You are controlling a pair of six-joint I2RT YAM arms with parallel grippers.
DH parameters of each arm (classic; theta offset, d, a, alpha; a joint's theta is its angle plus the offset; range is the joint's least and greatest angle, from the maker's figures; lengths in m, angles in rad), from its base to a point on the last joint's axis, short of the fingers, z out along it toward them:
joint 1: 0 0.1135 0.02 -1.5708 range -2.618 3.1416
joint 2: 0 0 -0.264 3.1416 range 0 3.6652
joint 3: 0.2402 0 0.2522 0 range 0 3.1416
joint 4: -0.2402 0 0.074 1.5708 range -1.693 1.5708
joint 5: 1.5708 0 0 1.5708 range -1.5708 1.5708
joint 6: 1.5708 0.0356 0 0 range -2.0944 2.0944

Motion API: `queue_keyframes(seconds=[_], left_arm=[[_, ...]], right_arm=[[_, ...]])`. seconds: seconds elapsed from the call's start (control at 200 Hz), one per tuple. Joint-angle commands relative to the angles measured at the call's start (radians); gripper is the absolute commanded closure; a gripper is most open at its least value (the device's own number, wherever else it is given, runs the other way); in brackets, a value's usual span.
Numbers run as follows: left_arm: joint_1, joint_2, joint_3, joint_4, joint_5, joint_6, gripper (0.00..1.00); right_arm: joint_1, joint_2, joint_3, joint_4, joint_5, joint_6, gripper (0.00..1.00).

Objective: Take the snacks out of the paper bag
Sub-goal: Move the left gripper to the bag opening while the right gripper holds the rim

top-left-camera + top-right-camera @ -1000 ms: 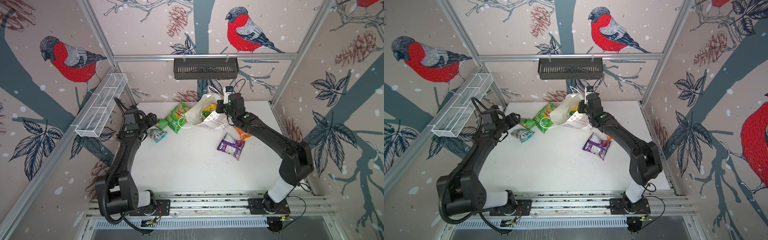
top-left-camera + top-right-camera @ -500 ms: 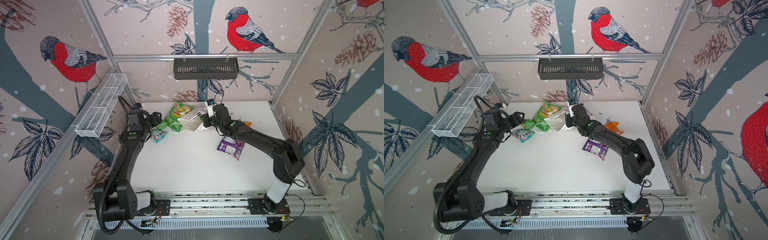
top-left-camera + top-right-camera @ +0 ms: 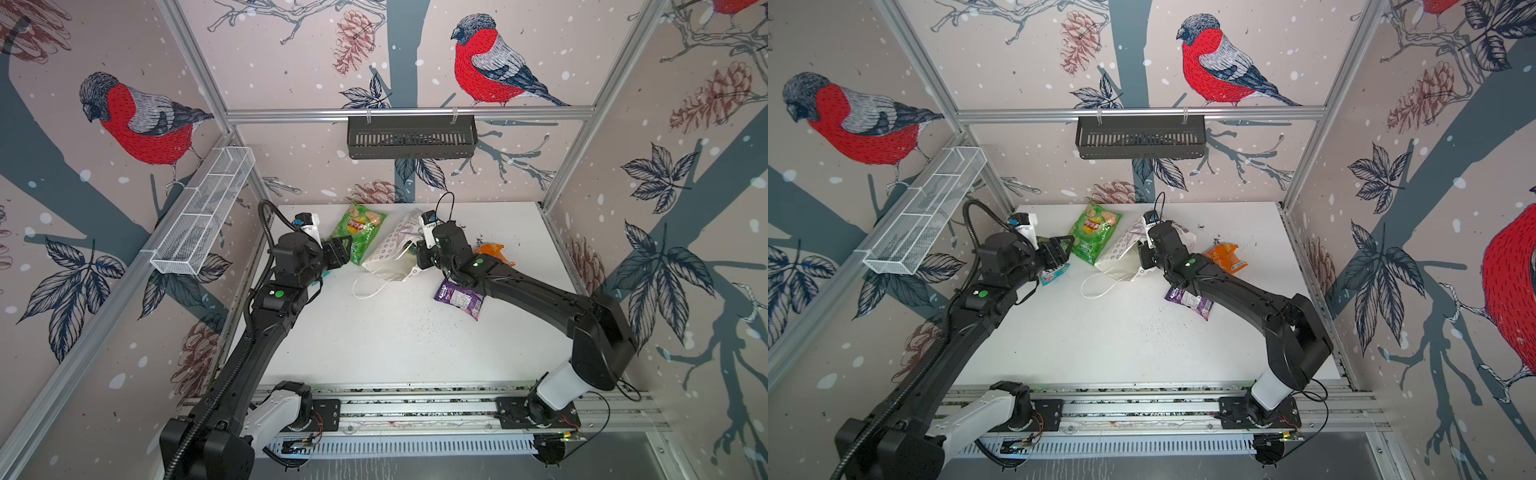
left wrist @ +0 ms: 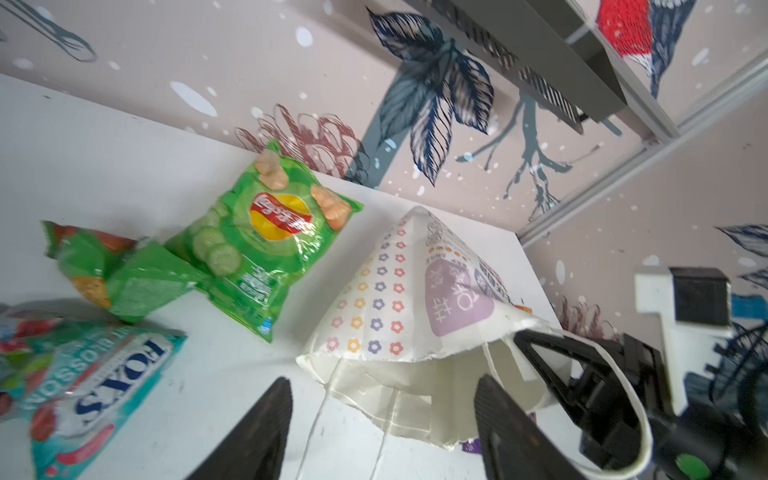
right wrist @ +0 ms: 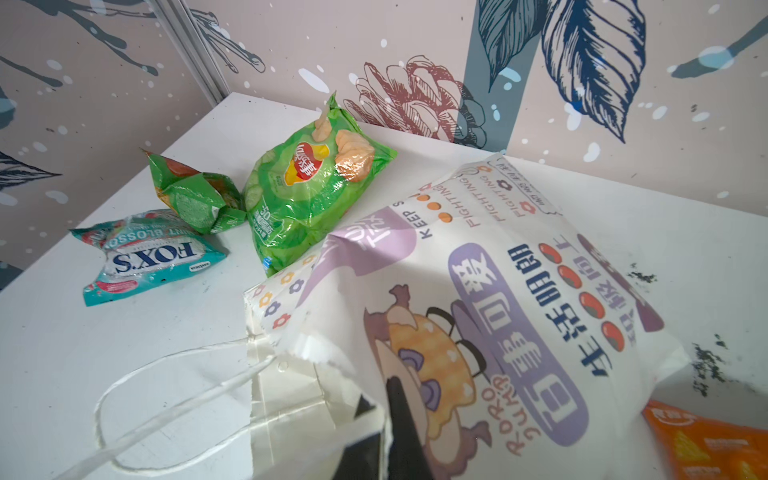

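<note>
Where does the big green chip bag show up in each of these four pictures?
In a top view: big green chip bag at the back of the table, just left of the paper bag.
In a top view: chip bag in the same spot, left of the paper bag.
Left wrist: chip bag between the crumpled green packet and the paper bag.
Right wrist: chip bag between those two.
Shared landmark: the paper bag.

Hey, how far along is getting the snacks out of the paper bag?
Out on the table: large green chip bag, small green packet, FOX'S packet, orange packet, purple packet. In hand: right gripper shut on the paper bag's rim; left gripper open, facing its mouth. Left: any snacks inside; the interior is mostly hidden.
</note>
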Motion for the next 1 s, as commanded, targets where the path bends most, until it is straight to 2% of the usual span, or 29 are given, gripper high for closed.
queue_keyframes(seconds=[0.0,0.135,0.325,0.45,0.555,0.66,0.841,0.891,0.996], left_arm=[[-0.054,-0.018,-0.029,0.013,-0.045,-0.036,0.31],[-0.127,-0.051,-0.137,0.103,-0.043,-0.084,0.35],[-0.221,-0.105,-0.29,0.257,-0.02,-0.131,0.31],[-0.242,-0.114,-0.348,0.32,0.009,-0.128,0.27],[-0.248,-0.098,-0.387,0.395,0.031,-0.132,0.26],[-0.25,-0.031,-0.384,0.444,0.038,-0.117,0.26],[-0.25,0.087,-0.295,0.386,0.0,-0.086,0.26],[-0.25,0.099,-0.278,0.391,-0.005,-0.076,0.27],[-0.25,0.115,-0.264,0.4,0.011,-0.079,0.27]], right_arm=[[0.003,0.005,-0.016,-0.008,0.056,-0.044,1.0],[0.006,0.036,0.001,-0.031,0.054,-0.029,1.0],[0.004,0.057,0.037,-0.047,0.05,0.07,1.0],[0.004,0.091,0.102,-0.108,0.051,0.169,1.0],[0.024,0.09,0.091,-0.066,0.053,0.192,1.0],[0.039,0.09,0.092,-0.051,0.085,0.206,1.0],[0.07,0.047,0.036,0.017,0.153,0.21,0.98],[0.075,0.04,0.012,0.038,0.151,0.207,0.94],[0.076,0.043,0.004,0.012,0.13,0.221,0.95]])
